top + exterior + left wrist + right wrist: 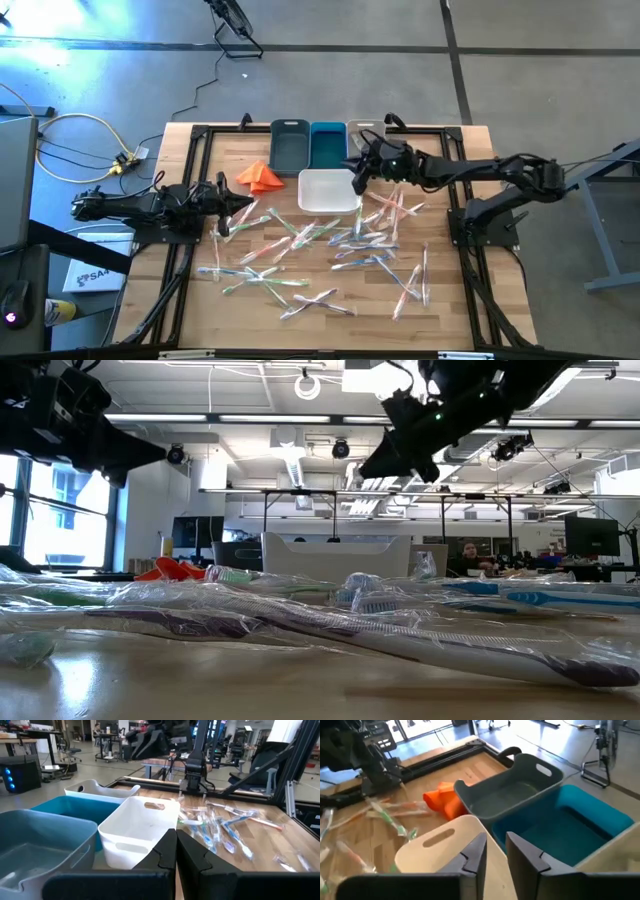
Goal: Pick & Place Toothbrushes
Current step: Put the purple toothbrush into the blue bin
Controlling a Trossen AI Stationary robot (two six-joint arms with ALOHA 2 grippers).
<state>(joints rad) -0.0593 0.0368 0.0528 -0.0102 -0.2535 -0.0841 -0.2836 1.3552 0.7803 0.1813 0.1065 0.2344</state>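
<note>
My right gripper [358, 180] is up over the right edge of the white bin [328, 190], fingers [472, 854] parted by a narrow gap with nothing between them that I can see — no brush in hand. My left gripper [243, 203] waits at the left side of the table, fingers [166, 851] pressed together, empty, near the orange cloth [259, 176].

The toothbrushes [310, 255] are all but one out on the wood, a loose scatter on the near side of the bins, many crossing or lying over one another in their clear wrappers. The white bin looks bare, and so do the grey bin [289, 143] and the teal bin [328, 144] beyond it.

Here is my worry: those wrappers are slick and the handles thin, so a pinch could slide off, or catch two brushes where they overlap and drag a neighbour along. A brush grabbed at one end would likely droop and snag on the bin's rim. And I am hanging close to that rim — coming down carelessly I could nudge the bin against the others.
</note>
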